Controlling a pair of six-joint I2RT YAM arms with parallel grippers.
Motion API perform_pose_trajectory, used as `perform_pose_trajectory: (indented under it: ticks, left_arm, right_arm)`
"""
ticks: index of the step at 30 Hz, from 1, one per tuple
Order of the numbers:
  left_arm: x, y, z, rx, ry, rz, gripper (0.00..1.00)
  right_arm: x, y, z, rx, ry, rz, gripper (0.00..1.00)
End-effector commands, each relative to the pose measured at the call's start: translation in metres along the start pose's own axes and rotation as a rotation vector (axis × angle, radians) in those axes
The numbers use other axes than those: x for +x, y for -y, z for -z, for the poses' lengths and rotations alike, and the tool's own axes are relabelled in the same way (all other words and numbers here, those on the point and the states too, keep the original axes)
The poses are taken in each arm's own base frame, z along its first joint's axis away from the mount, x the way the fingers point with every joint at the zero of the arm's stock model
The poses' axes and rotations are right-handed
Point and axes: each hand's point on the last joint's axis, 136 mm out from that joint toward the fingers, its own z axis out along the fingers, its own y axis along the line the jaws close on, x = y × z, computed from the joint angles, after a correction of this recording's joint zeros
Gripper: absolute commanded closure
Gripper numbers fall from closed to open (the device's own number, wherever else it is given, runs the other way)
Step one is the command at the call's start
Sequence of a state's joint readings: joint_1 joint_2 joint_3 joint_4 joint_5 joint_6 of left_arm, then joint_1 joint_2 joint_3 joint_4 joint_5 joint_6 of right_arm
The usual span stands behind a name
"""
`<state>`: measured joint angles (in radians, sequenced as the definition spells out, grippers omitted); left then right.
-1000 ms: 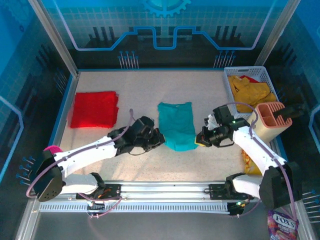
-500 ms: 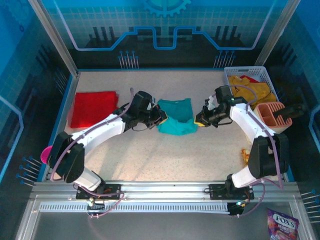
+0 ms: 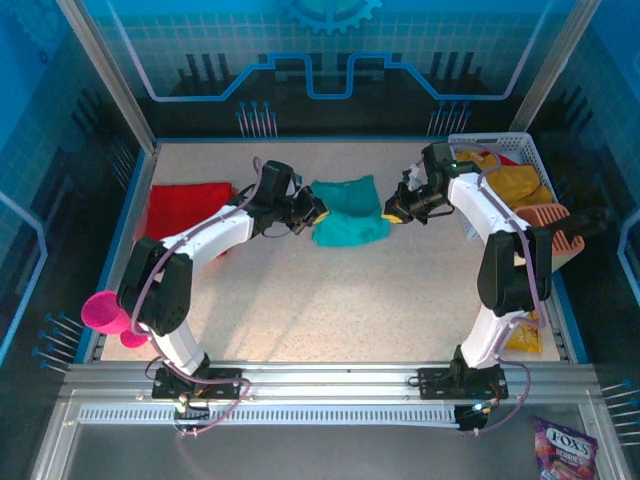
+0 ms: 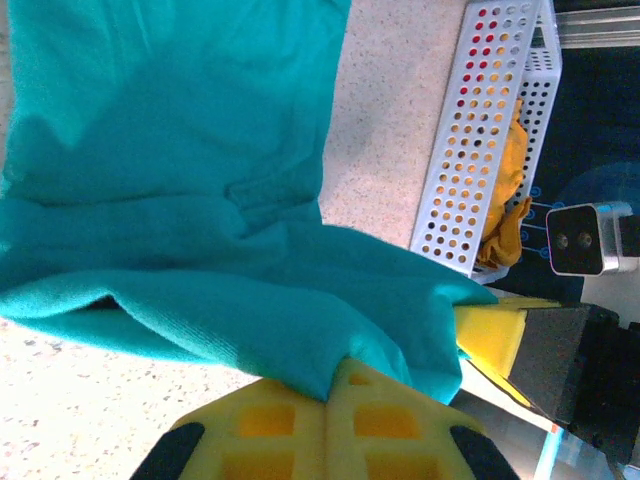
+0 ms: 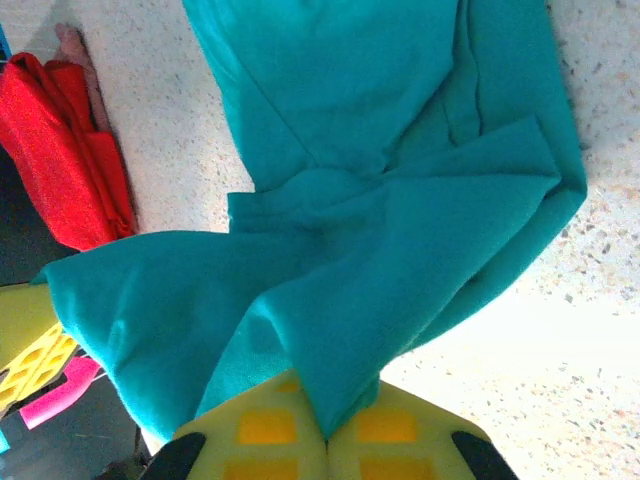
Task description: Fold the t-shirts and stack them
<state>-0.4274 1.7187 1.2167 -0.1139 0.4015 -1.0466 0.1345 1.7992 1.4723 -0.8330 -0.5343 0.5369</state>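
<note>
Pinching one teal t-shirt [image 3: 348, 218], apparently half-folded: left pincer [image 3: 313, 213], right pincer [image 3: 392, 213].

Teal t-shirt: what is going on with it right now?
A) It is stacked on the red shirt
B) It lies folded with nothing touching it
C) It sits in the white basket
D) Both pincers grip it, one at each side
D: the teal t-shirt is pinched by the left pincer at one edge and by the right pincer at the other, and each wrist view shows cloth clamped between the yellow fingers.

A robot lab cell; aluminium frame [image 3: 105, 75], blue circuit-printed wall panels [image 3: 400, 40]; speckled table [image 3: 330, 300] behind slotted rails [image 3: 330, 378]
</note>
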Motion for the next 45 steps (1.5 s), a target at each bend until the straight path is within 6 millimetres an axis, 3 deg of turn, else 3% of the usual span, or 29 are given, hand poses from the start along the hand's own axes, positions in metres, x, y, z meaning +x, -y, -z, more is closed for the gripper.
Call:
perform_pose_trajectory:
  ticks: [1,6,14,22,26,30,35,45]
  left_arm:
    - [0.009,0.023,0.003,0.076,-0.041,-0.048,1.0]
    - [0.037,0.013,0.014,0.075,-0.06,-0.082,1.0]
    - [0.123,-0.038,0.034,-0.018,-0.116,-0.137,1.0]
    - [0.213,-0.08,0.06,-0.093,-0.133,-0.095,1.0]
    - [0.234,-0.082,0.074,-0.113,-0.129,-0.079,1.0]
    - [0.222,-0.063,0.085,-0.107,-0.08,-0.075,1.0]
    - [0.181,-0.038,0.082,-0.072,-0.037,-0.073,1.0]
    - [0.111,-0.012,0.057,-0.018,-0.018,-0.052,1.0]
  right_arm:
    - [0.006,-0.002,0.009,-0.009,-0.012,0.01,0.96]
    - [0.036,0.004,0.014,-0.002,-0.01,0.025,0.96]
    - [0.112,0.031,0.02,0.038,-0.042,0.029,0.96]
    - [0.206,0.071,0.031,0.098,-0.09,-0.027,0.95]
    - [0.234,0.073,0.049,0.1,-0.067,-0.048,0.94]
    - [0.225,0.061,0.06,0.101,-0.056,-0.027,0.94]
    - [0.181,0.036,0.058,0.08,-0.019,0.023,0.95]
    - [0.107,0.012,0.035,0.039,-0.024,0.047,0.96]
